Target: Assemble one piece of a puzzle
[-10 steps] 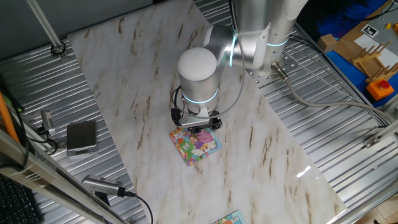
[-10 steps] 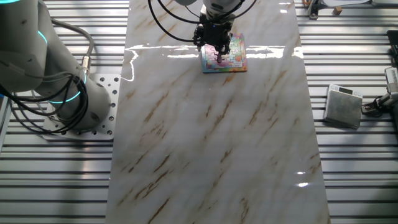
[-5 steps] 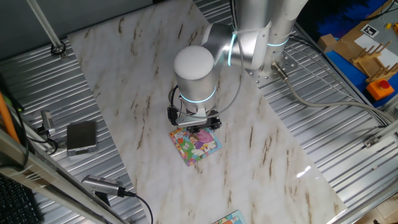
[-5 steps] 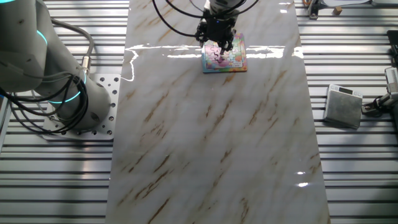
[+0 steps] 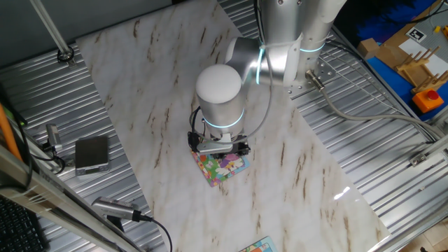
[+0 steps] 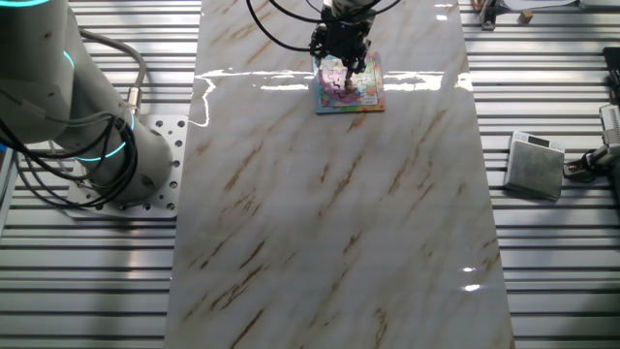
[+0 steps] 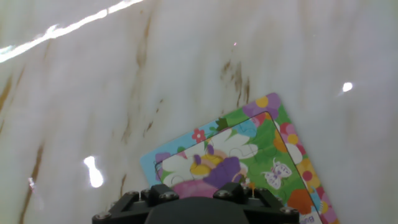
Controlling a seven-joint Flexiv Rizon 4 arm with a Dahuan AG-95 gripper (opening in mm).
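The puzzle (image 5: 229, 168) lies on the marble table (image 5: 154, 91), a small square board with pink figures in the middle and green, yellow and blue edges. From the other side the puzzle (image 6: 361, 91) sits near the far edge. My gripper (image 5: 222, 149) hangs low over its upper part, with the wrist covering the fingers. In the other fixed view the gripper (image 6: 341, 62) stands over the board's pink centre. The hand view shows the puzzle (image 7: 261, 146) close below and only the gripper's dark body (image 7: 193, 208). The piece is hidden, and the fingertips do not show.
A grey box (image 5: 92, 154) rests on the ribbed metal left of the table; it is the grey box (image 6: 536, 165) on the right in the other fixed view. A sliver of another board (image 5: 257, 246) shows at the bottom edge. The arm's base (image 6: 145, 165) stands beside the table.
The arm has moved the gripper a little sideways over the puzzle, at the same height. The puzzle has stayed where it was.
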